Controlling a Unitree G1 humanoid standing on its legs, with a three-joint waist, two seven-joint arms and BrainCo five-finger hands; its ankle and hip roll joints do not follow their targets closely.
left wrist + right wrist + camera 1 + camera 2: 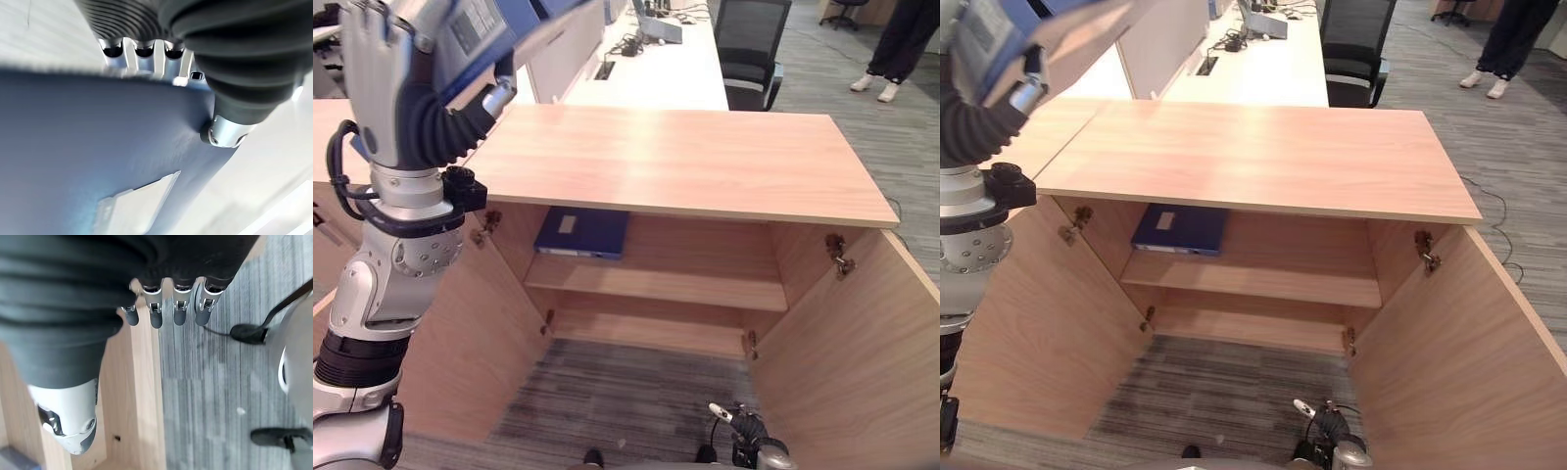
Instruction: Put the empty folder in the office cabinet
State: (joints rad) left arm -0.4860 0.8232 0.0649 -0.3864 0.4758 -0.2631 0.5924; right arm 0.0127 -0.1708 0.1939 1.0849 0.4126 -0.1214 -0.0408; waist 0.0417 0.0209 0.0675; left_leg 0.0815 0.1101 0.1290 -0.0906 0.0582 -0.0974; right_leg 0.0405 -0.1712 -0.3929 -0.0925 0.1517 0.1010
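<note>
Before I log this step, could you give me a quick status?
Left robot hand gripping blue folder, raised. Right robot hand low, open, empty. Cabinet doors open; another folder on upper shelf.

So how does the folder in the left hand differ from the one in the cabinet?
The held folder is up in the air above the cabinet top, tilted, pinched in the left hand. The shelved folder lies flat on the upper shelf, at its left end, untouched. Both are blue with a pale label.

the cabinet is faced in pale wood grain with a smooth, faintly sheened top. a matt blue plastic folder is seen. the floor is covered in ribbed grey carpet.
</note>
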